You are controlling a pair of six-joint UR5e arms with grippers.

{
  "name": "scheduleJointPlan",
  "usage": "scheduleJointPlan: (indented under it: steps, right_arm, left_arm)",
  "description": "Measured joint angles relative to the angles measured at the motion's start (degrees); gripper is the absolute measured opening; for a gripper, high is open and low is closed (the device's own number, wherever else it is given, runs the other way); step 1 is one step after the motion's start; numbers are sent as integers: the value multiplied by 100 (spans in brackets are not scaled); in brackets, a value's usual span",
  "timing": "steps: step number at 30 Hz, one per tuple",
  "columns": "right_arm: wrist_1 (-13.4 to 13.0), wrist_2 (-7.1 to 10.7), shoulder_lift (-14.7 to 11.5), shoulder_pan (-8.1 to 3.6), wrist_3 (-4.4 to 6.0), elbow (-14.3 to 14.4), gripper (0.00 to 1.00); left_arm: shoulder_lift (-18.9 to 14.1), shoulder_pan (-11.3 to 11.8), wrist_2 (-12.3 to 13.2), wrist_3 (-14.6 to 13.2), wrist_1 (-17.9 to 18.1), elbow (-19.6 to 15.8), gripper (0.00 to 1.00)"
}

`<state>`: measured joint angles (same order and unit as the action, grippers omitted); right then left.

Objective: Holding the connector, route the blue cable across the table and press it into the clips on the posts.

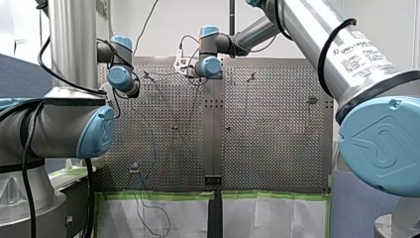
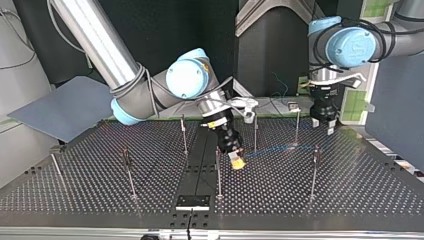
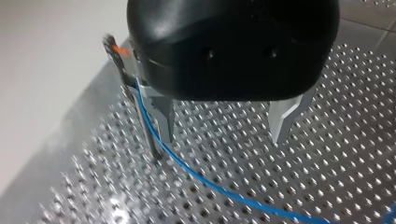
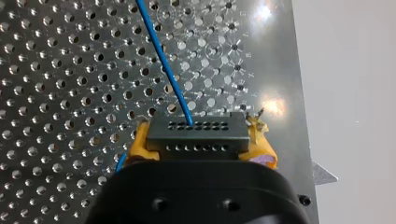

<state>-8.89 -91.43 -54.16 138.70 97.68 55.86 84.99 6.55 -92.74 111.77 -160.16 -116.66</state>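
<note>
A small black plate (image 2: 192,202) lies at the near edge in the top view. There a grey-blue board (image 2: 60,110) rests far to the plate's left and further back. In the front view, white sheets (image 1: 267,218) edged with green tape (image 1: 158,195) spread just below the plate, on both sides of it.

Front view: from behind and above the arms, between their shoulders, facing along their reach over the perforated surface (image 1: 277,139); far back; top view: from across the surface at about work height, facing the arms; nearer, posts (image 2: 218,172) plain; same surface as the front view, taken from the opposite end; left wrist view: down along my left gripper (image 3: 223,139), close above the holes; right wrist view: along my right gripper (image 4: 200,140), closer yet, on the connector (image 4: 187,135) between its fingers; blue cable (image 4: 164,63) ahead of it, shared with the left wrist view.
</note>
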Motion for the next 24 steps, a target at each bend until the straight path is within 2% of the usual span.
scheduleJointPlan:
  steps: [13, 19, 24]
  right_arm:
    - [27, -34, 21, 10, -2, 0, 0]
    - [30, -34, 27, 17, -2, 0, 0]
    - [31, -41, 35, 25, 3, 0, 0]
  left_arm:
    - [-658, -229, 210, -639, 63, -5, 100]
    - [-746, -363, 340, -936, 78, -5, 100]
    - [-747, -406, 360, -1047, 89, -4, 100]
